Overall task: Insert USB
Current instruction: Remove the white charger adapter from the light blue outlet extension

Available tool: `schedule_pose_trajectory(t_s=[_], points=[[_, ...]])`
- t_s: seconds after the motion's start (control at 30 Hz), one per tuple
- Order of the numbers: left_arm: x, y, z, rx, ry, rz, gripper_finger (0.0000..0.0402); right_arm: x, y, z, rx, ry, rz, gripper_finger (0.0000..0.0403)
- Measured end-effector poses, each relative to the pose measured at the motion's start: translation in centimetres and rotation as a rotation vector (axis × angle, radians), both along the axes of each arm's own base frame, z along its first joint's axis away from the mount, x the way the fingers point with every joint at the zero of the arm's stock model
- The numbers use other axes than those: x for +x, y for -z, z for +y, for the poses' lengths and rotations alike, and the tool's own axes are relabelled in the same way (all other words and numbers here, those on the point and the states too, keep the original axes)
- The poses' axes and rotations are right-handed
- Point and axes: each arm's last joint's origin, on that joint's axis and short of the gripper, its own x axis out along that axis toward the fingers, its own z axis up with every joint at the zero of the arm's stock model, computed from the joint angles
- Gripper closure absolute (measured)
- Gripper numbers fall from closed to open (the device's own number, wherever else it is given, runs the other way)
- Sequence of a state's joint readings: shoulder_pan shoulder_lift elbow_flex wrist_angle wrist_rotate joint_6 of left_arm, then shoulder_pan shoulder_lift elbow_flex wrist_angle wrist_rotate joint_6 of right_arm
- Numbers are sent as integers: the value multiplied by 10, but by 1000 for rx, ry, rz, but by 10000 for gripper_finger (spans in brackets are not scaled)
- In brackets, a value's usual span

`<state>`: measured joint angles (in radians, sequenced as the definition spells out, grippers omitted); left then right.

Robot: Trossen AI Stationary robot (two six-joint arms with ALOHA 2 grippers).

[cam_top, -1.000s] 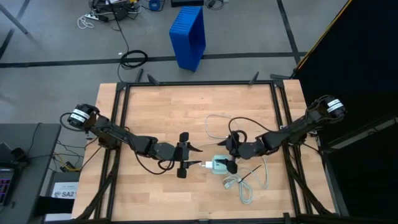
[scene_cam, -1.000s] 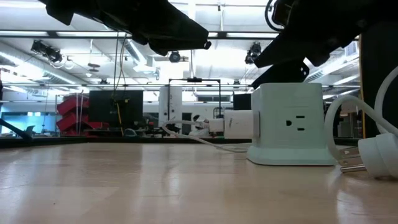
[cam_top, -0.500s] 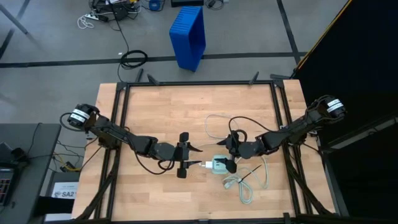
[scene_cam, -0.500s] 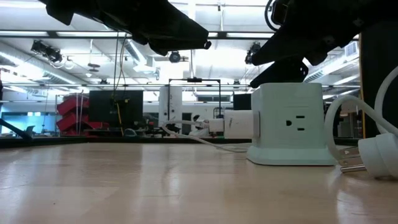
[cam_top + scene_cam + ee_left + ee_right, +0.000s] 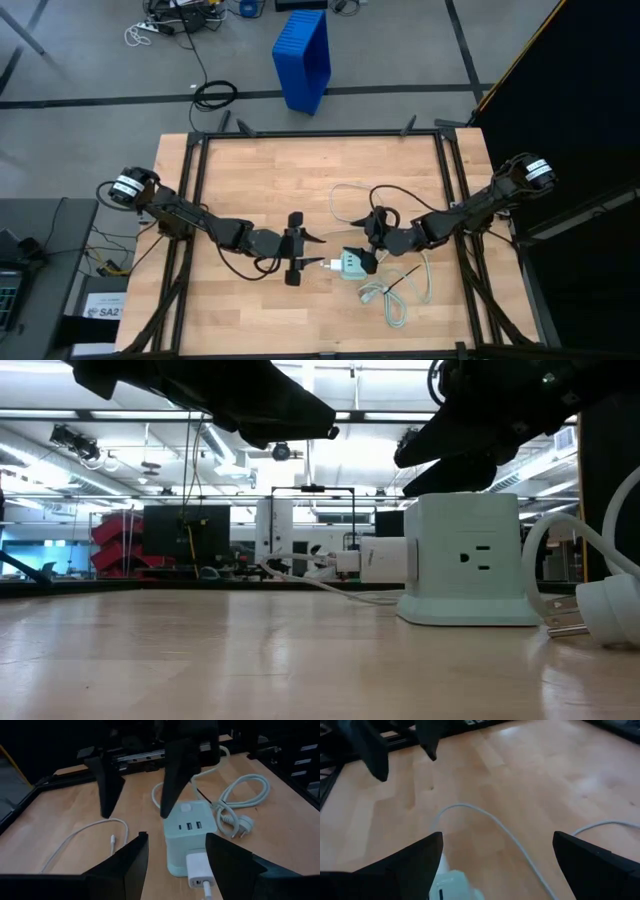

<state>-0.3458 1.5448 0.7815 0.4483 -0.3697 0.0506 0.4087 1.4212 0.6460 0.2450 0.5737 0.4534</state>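
Note:
The pale green charger block (image 5: pixel 465 560) stands on the table with a white adapter (image 5: pixel 200 867) sticking out of its left side. The USB is a thin white cable (image 5: pixel 80 840). A small white plug (image 5: pixel 345 560) sits at the adapter's outer end, and another end with a small tip (image 5: pixel 112 839) lies loose on the wood. My left gripper (image 5: pixel 312 251) hovers open just left of the adapter, its fingers apart, the nearer one in line with the adapter and the other beyond it toward the table's far side. My right gripper (image 5: pixel 370 245) is open above the block. My right gripper comes at the charger block from the table's right, slanting down, with its fingers spread wide. One fingertip (image 5: pixel 162 812) stands at the block's top far edge (image 5: pixel 170 814). I cannot tell whether it touches the block.
A thicker white cord with a grey plug (image 5: pixel 395 295) lies coiled to the right of the block and nearer the table's front edge. A black frame (image 5: pixel 320 133) rims the table. Bare wood (image 5: pixel 240 180) lies to the far left. A blue crate (image 5: pixel 303 55) stands on the floor beyond.
My right gripper has turned a little over the block, its fingers swinging slightly toward the table's left and staying spread. The block, the adapter and the cable have kept their places.

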Motion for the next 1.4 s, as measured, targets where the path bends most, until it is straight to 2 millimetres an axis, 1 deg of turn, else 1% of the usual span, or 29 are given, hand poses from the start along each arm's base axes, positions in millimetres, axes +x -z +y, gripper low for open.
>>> schedule_pose_trajectory(t_s=[0.13,0.3,0.43,0.53,0.6,0.67,0.8,0.93,1.03,1.2,1.3,1.4], points=[[-1,2,0,6,-1,20,219,-4,0,10,-36,-46,1,55],[-1,2,0,7,-1,23,219,-6,-3,18,-67,-57,-2,55],[-1,2,0,-1,-4,20,219,-3,-12,24,-49,-70,-24,55],[-1,2,0,-1,-4,21,219,1,-26,33,-19,-110,-53,55],[-1,2,0,0,-4,23,219,1,-31,38,-46,-125,-48,55],[-1,3,0,-2,-2,33,219,-1,-31,41,-81,-115,-16,55],[-2,7,0,-11,16,75,219,-7,-23,39,-82,-72,77,55],[-3,8,-1,-20,50,90,219,-12,-14,34,-9,-48,166,55],[-3,8,-2,-30,78,93,219,-12,-11,34,56,-70,182,55],[-2,10,-2,-32,85,94,219,-15,-1,32,55,-76,195,55],[1,15,-4,-40,107,96,218,-10,13,35,12,-91,223,55],[6,20,-3,-46,110,92,212,4,24,44,-37,-161,186,55]])
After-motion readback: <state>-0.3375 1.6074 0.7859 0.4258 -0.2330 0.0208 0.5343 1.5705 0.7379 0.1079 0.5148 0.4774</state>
